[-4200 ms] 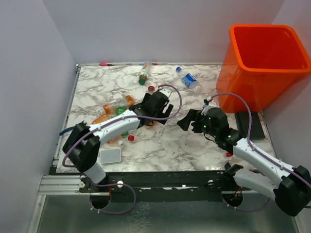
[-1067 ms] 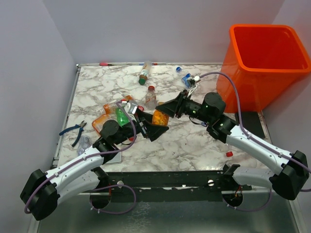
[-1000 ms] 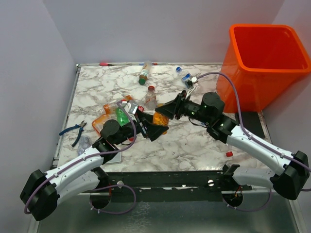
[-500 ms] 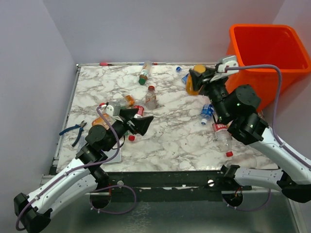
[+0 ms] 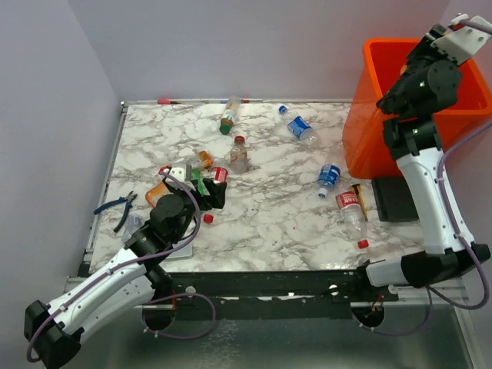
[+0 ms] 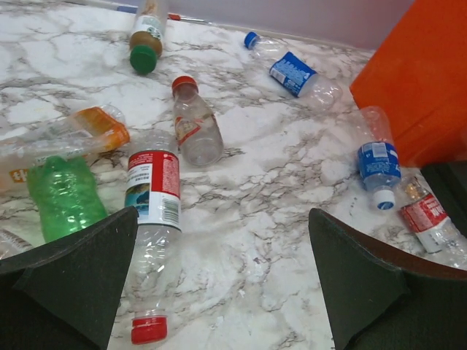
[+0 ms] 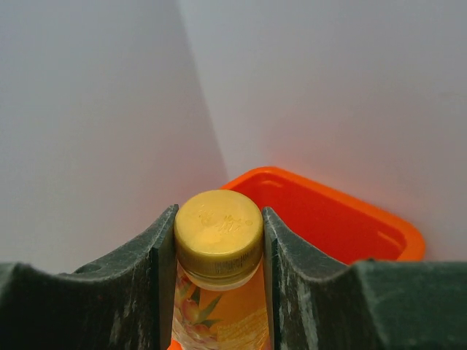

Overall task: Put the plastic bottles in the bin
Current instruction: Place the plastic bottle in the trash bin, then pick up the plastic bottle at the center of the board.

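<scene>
Now the yellow-capped orange bottle (image 7: 219,235), pinched in the right gripper (image 7: 219,251), has been raised to the bin (image 7: 332,219), ready for release; the left gripper (image 6: 219,292) is held spread.

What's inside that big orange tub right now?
Beyond the right arm and the bottle it holds, only bare orange walls show inside the bin; no other bottles are visible there. The right arm and the orange bottle it holds cover much of the inside, so the floor cannot be checked.

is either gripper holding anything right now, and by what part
The right gripper holds an orange bottle, clamped at its yellow-capped top. The left gripper is open and holds nothing.
</scene>
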`<act>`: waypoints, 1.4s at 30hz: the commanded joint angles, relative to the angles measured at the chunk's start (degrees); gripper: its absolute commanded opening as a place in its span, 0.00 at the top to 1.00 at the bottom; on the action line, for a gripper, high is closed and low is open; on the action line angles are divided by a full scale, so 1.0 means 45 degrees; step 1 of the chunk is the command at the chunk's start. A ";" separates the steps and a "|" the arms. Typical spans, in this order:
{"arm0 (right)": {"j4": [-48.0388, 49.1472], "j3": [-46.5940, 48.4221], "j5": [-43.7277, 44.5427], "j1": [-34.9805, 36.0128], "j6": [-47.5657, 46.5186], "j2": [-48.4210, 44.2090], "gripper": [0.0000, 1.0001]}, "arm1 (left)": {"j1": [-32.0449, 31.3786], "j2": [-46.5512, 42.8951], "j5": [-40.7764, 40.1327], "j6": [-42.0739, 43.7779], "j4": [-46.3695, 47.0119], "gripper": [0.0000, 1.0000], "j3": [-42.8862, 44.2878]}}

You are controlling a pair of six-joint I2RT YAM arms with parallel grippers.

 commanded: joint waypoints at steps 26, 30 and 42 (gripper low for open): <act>-0.5921 0.3702 -0.4371 -0.1937 0.7974 0.1862 0.00 | 0.0039 0.0550 -0.1957 -0.0357 -0.1386 0.01 0.0620; -0.4780 0.0337 -0.8010 -0.0283 0.7917 -0.0622 0.00 | 0.0036 0.0471 -0.2300 -0.0258 -0.1541 0.01 0.0611; -1.0161 -0.8476 -0.7349 0.2201 1.0398 -0.3579 0.00 | 0.0038 0.0680 -0.2454 -0.0220 -0.1630 0.01 0.0654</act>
